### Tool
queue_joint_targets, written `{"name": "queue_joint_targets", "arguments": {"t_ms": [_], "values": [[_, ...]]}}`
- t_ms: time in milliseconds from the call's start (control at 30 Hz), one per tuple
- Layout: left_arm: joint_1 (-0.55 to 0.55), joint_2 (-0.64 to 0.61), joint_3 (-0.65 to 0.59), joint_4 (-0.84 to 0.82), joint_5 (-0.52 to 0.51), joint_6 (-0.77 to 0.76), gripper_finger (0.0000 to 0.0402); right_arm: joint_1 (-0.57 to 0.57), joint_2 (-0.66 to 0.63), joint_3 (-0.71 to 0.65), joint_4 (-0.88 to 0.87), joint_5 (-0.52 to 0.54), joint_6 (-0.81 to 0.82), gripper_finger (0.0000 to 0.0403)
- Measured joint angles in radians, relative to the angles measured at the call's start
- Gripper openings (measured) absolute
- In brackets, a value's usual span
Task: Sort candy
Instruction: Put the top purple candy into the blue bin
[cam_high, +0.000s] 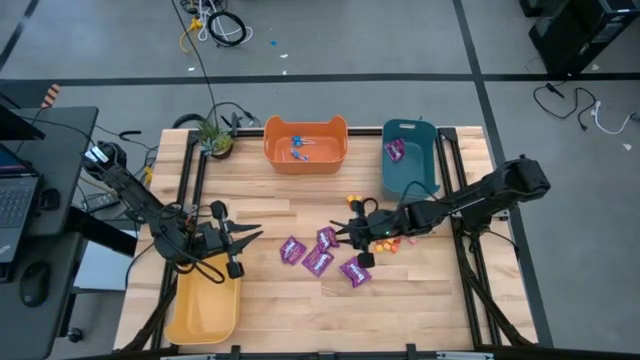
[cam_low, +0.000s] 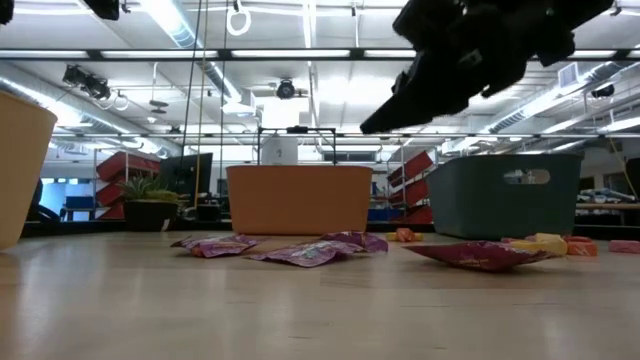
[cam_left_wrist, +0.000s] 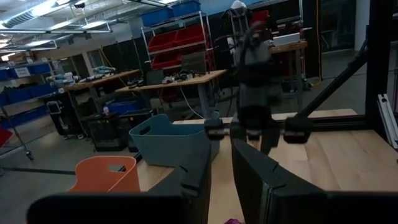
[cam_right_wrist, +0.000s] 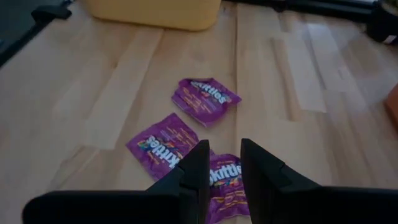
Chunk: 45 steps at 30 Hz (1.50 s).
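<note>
Both arms are dark, nearly black, built of chunky rounded segments joined at bulky joints. The left gripper (cam_high: 243, 241) and right gripper (cam_high: 340, 231) each end in two flat, tapered dark fingers (cam_right_wrist: 194, 172) with squared edges

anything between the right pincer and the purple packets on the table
Nothing visible does. The right pincer hangs above the cluster of purple packets, and its wrist view shows one purple packet right under its fingertips, with two more just beyond it. Its fingers stand slightly apart and hold nothing.
</note>
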<state>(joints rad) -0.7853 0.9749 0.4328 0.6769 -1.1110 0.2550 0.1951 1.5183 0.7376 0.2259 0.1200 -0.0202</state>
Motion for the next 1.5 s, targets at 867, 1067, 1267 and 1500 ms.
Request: {"name": "queue_joint_targets", "arguments": {"t_ms": [867,1067,1267,1500], "values": [[0.0,0.0,0.0,-0.003,0.0,0.006,0.0067,0.008,0.266,0.0,0.103,0.105,-0.05,0.0106],[0.0,0.0,0.0,-0.003,-0.003,0.006,0.0067,0.008,0.28,0.001,0.101,0.122,-0.055,0.0113],[0.0,0.0,0.0,-0.011,-0.005,0.006,0.0067,0.008,0.281,0.0,0.082,0.122,-0.052,0.0114],[0.0,0.0,0.0,-0.013,-0.006,0.006,0.0067,0.008,0.281,0.0,0.072,0.122,-0.051,0.0114]]}}
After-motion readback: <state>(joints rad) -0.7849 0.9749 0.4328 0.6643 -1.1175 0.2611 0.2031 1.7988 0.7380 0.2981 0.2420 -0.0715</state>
